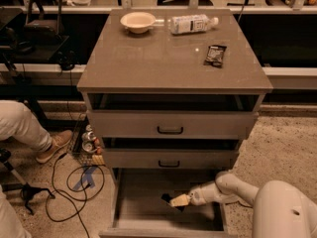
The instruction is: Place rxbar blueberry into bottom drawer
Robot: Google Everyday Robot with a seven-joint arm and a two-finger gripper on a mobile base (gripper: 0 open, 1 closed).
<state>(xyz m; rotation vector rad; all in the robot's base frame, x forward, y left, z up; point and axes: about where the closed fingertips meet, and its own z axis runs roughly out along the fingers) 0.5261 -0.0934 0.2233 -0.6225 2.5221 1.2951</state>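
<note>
Speckled flooring surrounds the cabinet; inside its open bottom drawer, toward the right, the hand releases the rxbar blueberry.

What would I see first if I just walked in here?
Probably the white arm, which reaches low into the open bottom drawer. Its gripper is over the drawer floor with a small dark thing at its tip, maybe the rxbar. Next comes the cabinet top, with a bowl, a bottle lying on its side and a dark packet.
</note>
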